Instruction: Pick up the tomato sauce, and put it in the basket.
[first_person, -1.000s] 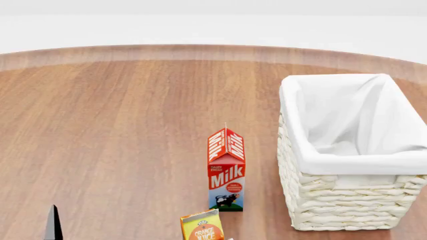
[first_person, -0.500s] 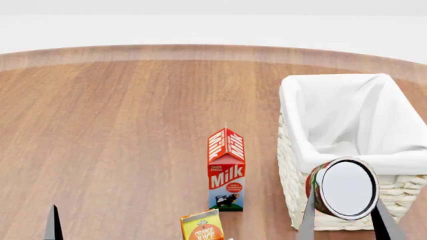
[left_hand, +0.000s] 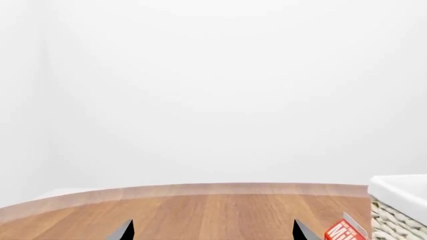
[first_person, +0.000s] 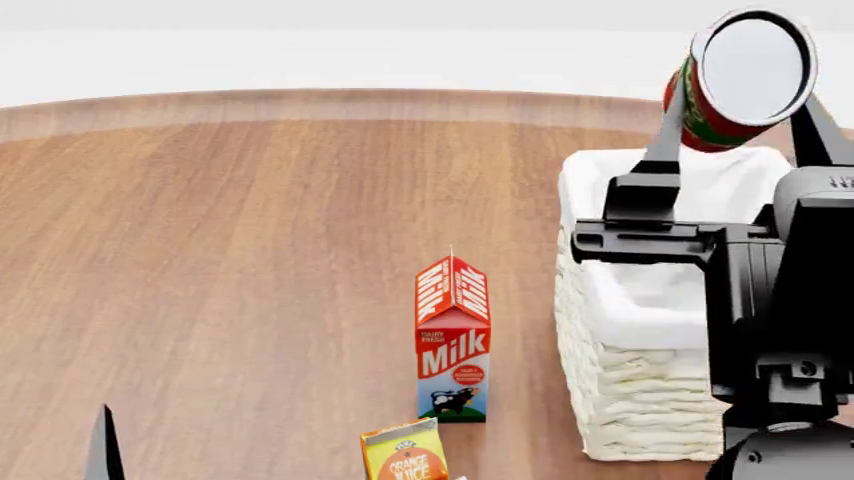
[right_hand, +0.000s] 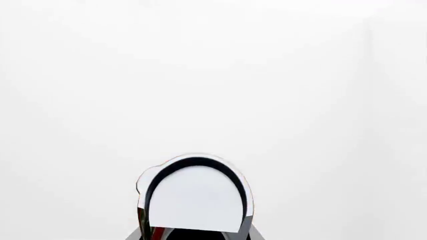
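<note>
My right gripper (first_person: 742, 105) is shut on the tomato sauce can (first_person: 741, 75), red and green with a silvery-white flat top, and holds it tilted high above the far end of the cream wicker basket (first_person: 641, 390). The black right arm covers the basket's right half. In the right wrist view the can's flat top (right_hand: 195, 200) fills the space between the fingers against a white background. My left gripper (left_hand: 210, 232) is open and empty, low at the front left; one fingertip (first_person: 104, 445) shows in the head view. The basket's corner (left_hand: 400, 207) shows in the left wrist view.
A red and white milk carton (first_person: 453, 340) stands left of the basket. An orange juice carton (first_person: 404, 452) lies at the front edge of the head view. The wooden table (first_person: 240, 260) curves away at the back.
My right arm has risen from out of view with the can, from in front of the basket's near wall to high above its far end. The left gripper has not moved.
</note>
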